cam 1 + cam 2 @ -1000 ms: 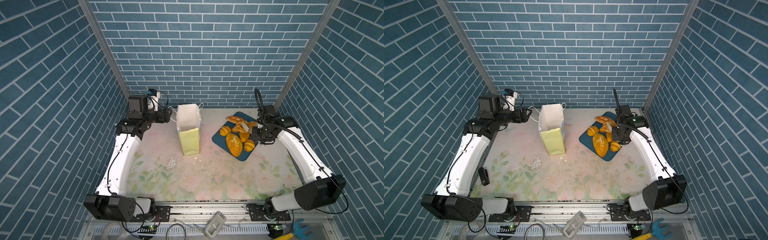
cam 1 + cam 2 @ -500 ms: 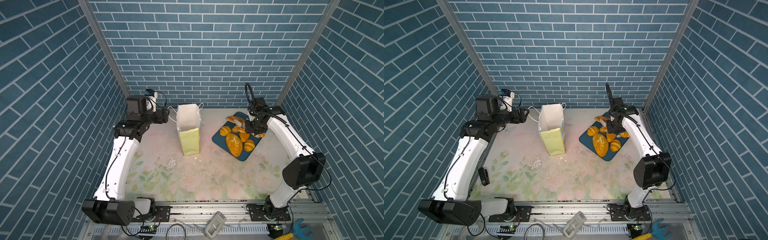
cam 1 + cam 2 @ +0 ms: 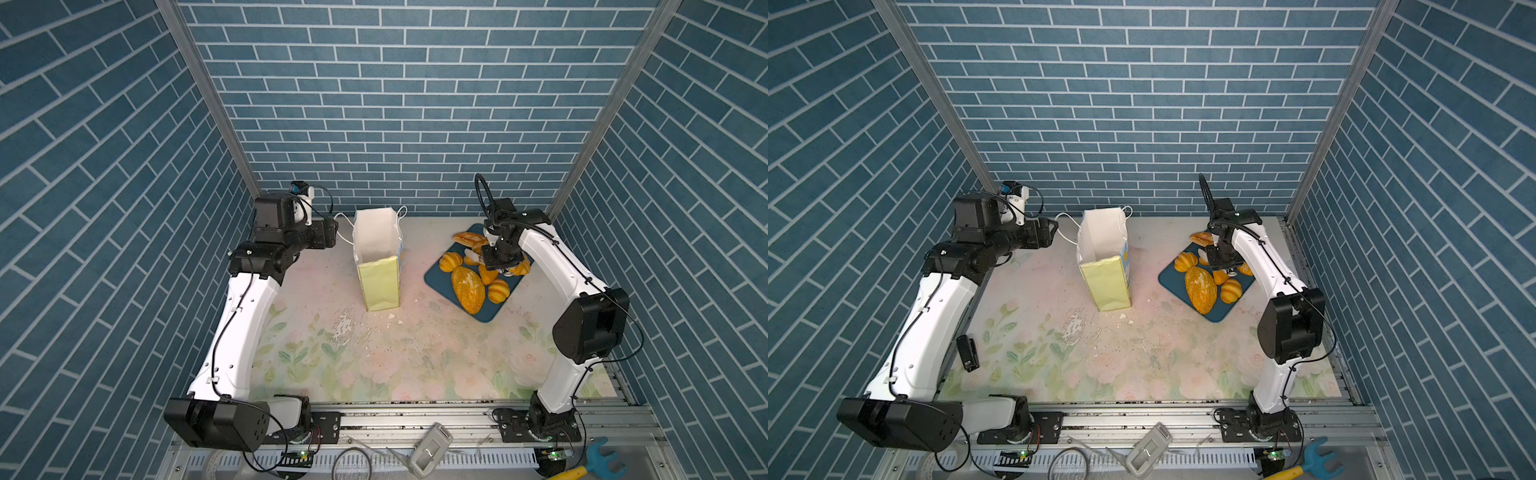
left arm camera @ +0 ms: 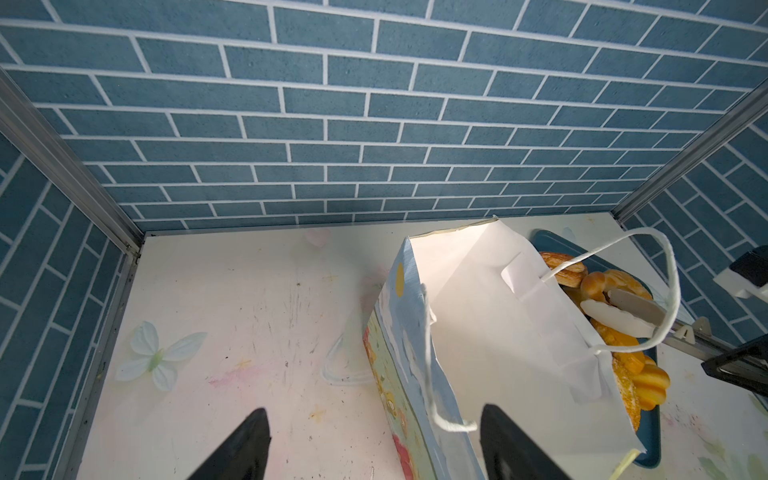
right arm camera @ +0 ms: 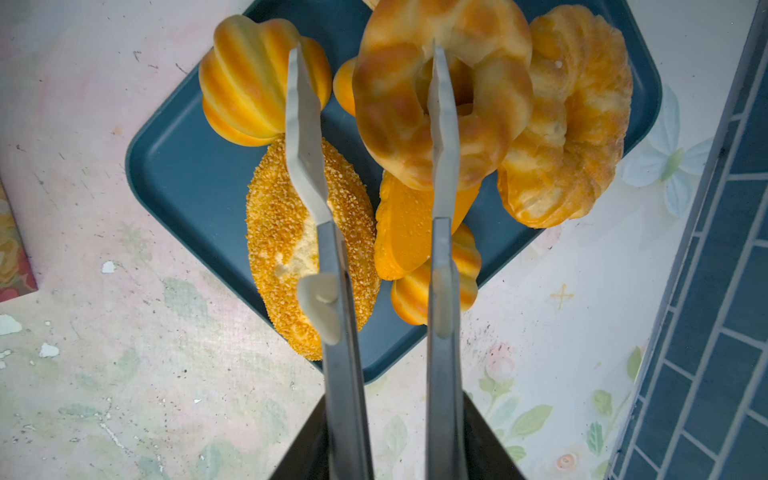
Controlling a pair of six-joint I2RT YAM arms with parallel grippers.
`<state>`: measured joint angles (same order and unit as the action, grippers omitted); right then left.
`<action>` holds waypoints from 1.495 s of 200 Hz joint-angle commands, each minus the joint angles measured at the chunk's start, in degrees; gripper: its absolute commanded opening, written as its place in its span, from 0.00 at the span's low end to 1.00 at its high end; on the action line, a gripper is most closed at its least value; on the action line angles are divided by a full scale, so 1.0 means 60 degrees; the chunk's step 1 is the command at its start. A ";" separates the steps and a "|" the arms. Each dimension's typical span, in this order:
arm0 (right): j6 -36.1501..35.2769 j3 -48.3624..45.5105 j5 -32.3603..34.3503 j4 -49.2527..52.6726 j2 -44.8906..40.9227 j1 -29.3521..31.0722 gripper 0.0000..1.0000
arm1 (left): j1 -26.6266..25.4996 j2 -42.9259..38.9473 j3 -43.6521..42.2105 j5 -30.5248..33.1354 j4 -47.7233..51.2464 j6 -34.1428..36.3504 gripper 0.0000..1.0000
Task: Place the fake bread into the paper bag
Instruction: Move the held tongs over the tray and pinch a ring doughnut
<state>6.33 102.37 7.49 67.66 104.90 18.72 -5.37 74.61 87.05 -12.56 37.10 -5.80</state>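
The paper bag [image 3: 378, 278] [image 3: 1104, 282] stands upright and open at mid-table, white inside [image 4: 498, 332]. Fake bread lies piled on a dark blue tray [image 3: 436, 278] [image 5: 187, 174] to its right: a speckled loaf [image 3: 467, 289] [image 5: 282, 232], ridged rolls [image 5: 245, 83] and a second ring [image 5: 582, 124]. My right gripper [image 3: 500, 257] [image 5: 390, 436] is shut on metal tongs [image 5: 442, 249]. One tong blade passes over the hole of a ring-shaped bread [image 5: 395, 104], the other lies outside it. My left gripper [image 3: 332, 237] [image 4: 380, 440] is open beside the bag's rim, its cord handle [image 4: 428, 374] between the fingers.
White crumbs [image 3: 345, 328] are scattered on the floral table in front of the bag. A small black device [image 3: 967, 353] lies by the left arm. Brick walls close in the back and both sides. A grey handset [image 3: 428, 451] sits on the front rail.
The right arm has swung its elbow inward and shifted the tongs over the back of the tray. The tong blades have narrowed over the ring bread. The left arm has barely moved.
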 commanded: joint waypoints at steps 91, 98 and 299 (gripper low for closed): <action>-0.1053 -0.0772 0.1850 -0.0486 0.0226 0.0599 0.37 | 0.0045 -0.0251 -0.0314 0.0086 -0.0046 -0.0208 0.81; -0.1062 -0.0834 0.1878 -0.0495 0.0224 0.0622 0.35 | 0.0045 -0.0248 -0.0314 0.0064 -0.0046 -0.0218 0.81; -0.0156 -0.1649 0.1509 0.0218 -0.2725 0.1332 0.15 | 0.0045 -0.0461 -0.0480 -0.0348 -0.0117 -0.0391 0.81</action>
<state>2.50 91.20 17.41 67.22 91.96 26.06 -5.37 72.62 85.08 -13.21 37.01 -7.27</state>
